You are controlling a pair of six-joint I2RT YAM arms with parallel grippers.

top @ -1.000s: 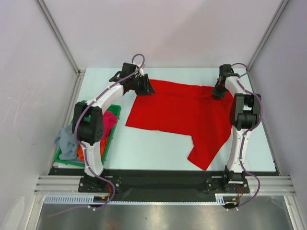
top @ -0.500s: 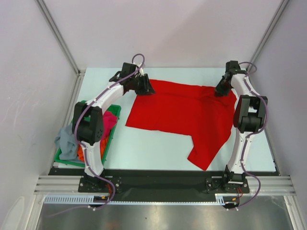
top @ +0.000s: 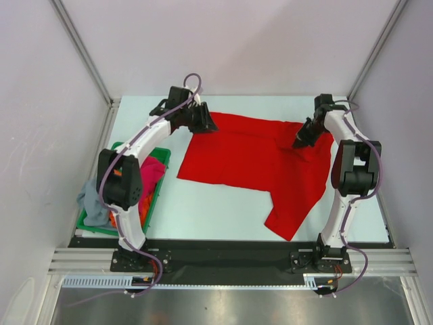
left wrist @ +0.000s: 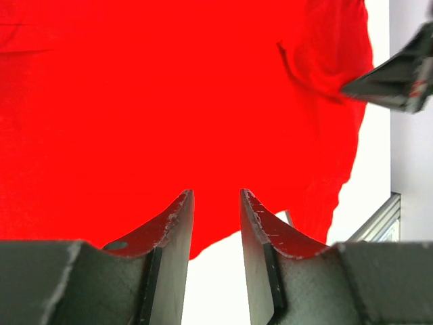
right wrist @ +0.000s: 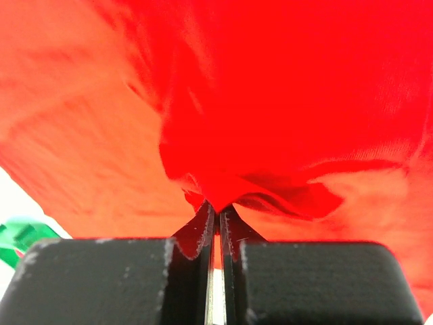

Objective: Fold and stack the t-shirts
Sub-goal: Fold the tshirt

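A bright red t-shirt [top: 257,162] lies spread on the table, one part hanging toward the near edge. My left gripper [top: 208,124] sits at the shirt's far left corner. In the left wrist view its fingers [left wrist: 215,200] stand apart over the cloth edge [left wrist: 203,101] and hold nothing. My right gripper [top: 300,139] is shut on a pinched fold of the red shirt [right wrist: 270,101] at its far right part, with the cloth bunched at the fingertips [right wrist: 218,206]. The right gripper also shows in the left wrist view [left wrist: 399,71].
A green tray [top: 152,203] stands at the left edge of the table. It holds a magenta-pink shirt [top: 155,169], a grey-blue shirt [top: 91,196] hanging over its side, and an orange one [top: 115,218]. White walls and metal frame posts close in the table.
My right gripper has moved from the far right corner leftward and nearer, pulling the shirt's far right part in over the body. The left gripper has hardly moved.
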